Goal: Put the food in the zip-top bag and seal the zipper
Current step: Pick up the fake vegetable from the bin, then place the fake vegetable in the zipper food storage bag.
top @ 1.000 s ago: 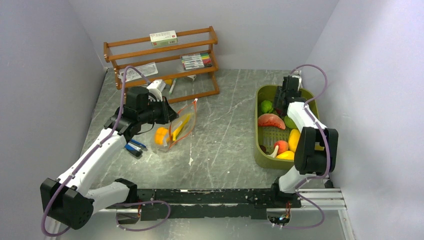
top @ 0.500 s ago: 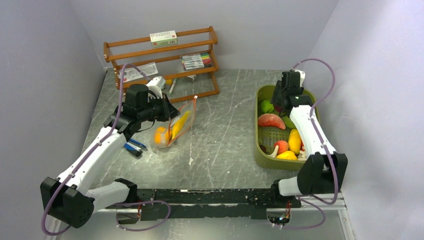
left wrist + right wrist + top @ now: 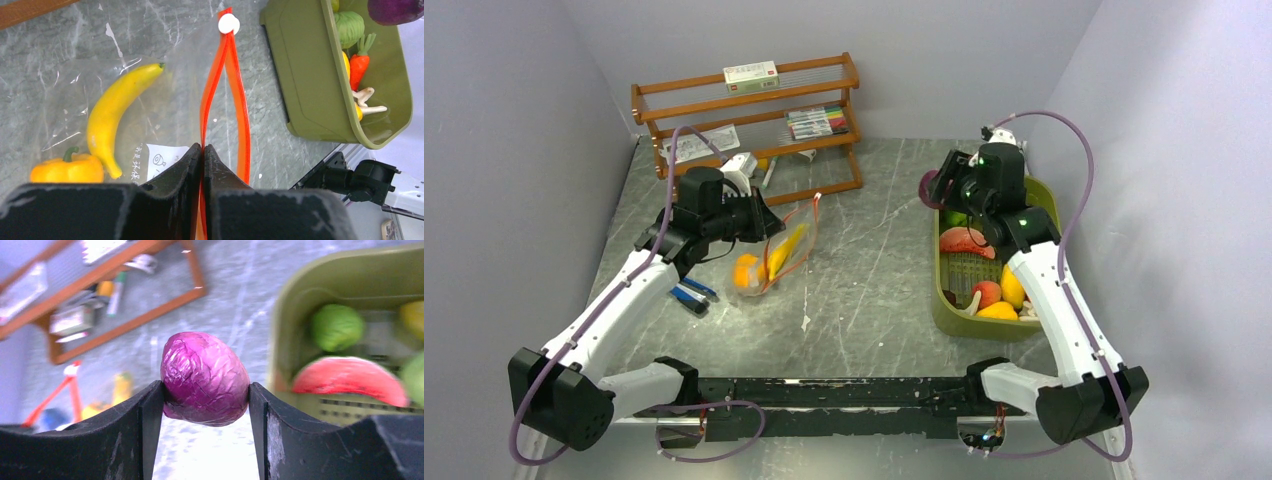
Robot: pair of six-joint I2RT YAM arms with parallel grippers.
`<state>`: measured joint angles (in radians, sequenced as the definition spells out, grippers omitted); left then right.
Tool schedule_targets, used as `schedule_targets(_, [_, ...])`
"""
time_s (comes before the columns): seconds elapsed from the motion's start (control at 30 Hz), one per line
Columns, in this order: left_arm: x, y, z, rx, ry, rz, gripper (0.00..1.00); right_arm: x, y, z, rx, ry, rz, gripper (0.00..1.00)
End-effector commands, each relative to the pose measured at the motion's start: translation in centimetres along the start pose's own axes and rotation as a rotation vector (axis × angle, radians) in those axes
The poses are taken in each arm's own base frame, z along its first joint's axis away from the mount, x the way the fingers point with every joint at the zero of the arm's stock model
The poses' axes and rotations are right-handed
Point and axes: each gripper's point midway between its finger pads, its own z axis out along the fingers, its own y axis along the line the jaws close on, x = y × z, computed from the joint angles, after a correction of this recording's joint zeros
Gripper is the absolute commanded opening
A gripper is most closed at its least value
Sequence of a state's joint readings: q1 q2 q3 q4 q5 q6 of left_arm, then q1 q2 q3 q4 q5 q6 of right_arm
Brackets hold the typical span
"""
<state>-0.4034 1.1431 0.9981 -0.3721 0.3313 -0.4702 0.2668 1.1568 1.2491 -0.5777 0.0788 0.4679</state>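
Top external view, left-centre: left gripper (image 3: pixel 762 222) pinched shut on the zipper (image 3: pixel 802 235), a thin red-orange strip edging the zip-top bag (image 3: pixel 769 262). The bag is clear crinkly film lying on the grey marbled table (image 3: pixel 864 290).

Left wrist view: the strip's two tracks bow apart and meet at a white slider (image 3: pixel 229 23). A smooth curved banana (image 3: pixel 112 117) and a glossy yellow pepper (image 3: pixel 67 169) sit inside the bag.

Right of centre: right gripper (image 3: pixel 946 186) clamps a wrinkled, foil-bright purple cabbage (image 3: pixel 204 379), held above the table just left of the olive-green bin (image 3: pixel 944 300).
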Motion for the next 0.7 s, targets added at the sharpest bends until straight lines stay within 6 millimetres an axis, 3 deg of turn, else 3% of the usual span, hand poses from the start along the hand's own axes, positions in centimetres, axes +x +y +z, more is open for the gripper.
schedule_targets(0.0, [-1.4, -1.1, -0.3, 0.029, -0.024, 0.032, 0.07, 0.4, 7.4, -1.4, -0.291, 0.021, 0.134, 0.45])
schedule_targets(0.3, [-1.2, -0.8, -0.4, 0.010, -0.022, 0.027, 0.07, 5.1, 17.4, -3.0, -0.525, 0.136, 0.189, 0.45])
schedule_targets(0.47, [-1.2, -0.8, -0.3, 0.012, -0.021, 0.025, 0.07, 7.3, 20.7, -3.3, -0.596, 0.177, 0.234, 0.45])
schedule_targets(0.57, [-1.2, -0.7, -0.4, 0.007, -0.025, 0.023, 0.07, 9.7, 22.3, -2.6, -0.610, 0.231, 0.253, 0.45])
schedule_targets(0.67, [-1.2, -0.6, -0.4, 0.000, -0.032, 0.021, 0.07, 11.0, 23.2, -2.1, -0.622, 0.255, 0.263, 0.45])
